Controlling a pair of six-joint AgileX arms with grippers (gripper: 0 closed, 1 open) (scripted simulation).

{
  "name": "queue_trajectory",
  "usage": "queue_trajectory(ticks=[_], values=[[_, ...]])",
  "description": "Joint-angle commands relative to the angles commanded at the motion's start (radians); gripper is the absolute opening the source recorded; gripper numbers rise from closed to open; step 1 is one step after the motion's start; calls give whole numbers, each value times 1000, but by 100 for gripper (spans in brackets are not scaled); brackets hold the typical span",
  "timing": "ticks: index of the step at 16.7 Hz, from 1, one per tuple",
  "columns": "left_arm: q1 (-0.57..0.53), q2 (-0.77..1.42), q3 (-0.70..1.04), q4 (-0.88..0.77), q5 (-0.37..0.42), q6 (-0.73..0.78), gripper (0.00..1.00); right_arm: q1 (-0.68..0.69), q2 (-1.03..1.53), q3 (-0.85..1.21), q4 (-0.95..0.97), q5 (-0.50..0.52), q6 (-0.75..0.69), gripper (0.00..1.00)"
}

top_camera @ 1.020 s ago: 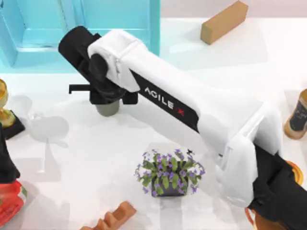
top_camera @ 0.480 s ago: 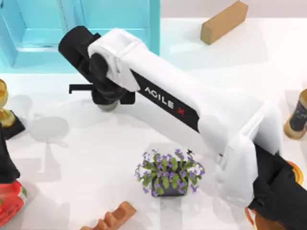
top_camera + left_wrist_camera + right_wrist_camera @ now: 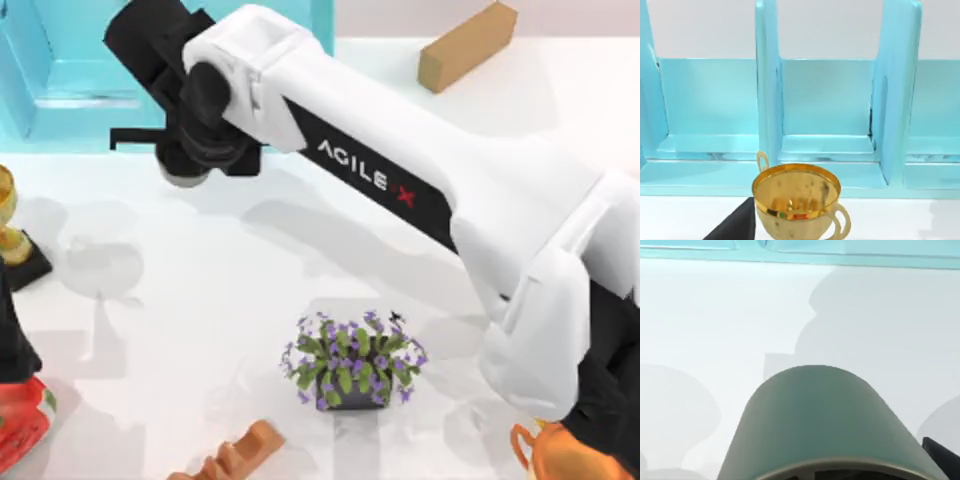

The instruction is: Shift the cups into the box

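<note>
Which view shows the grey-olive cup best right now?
The right wrist view: the grey-olive cup sits close to the camera, its side wall plain against the white table. In the top view the cup is a sliver under the right gripper, near the box. The left wrist view faces the box and a gold trophy cup.

One cup (image 3: 185,176), one box (image 3: 70,70)

Our right arm (image 3: 420,190) wears smooth white shells with rounded edges, and a black strip along it carries white "AGILE" lettering and a red X. Its wrist housing (image 3: 160,45), beside the cyan box (image 3: 60,60), is matte black, like the round joint cap.
</note>
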Motion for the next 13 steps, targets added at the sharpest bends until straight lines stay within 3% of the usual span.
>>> queue_trajectory(ticks=[7, 13], values=[[0, 0, 0, 0, 0, 0, 100, -74, -348, -387, 102, -27, -66, 0], [0, 0, 0, 0, 0, 0, 100, -152, -387, -568, 50, 19, -75, 0]])
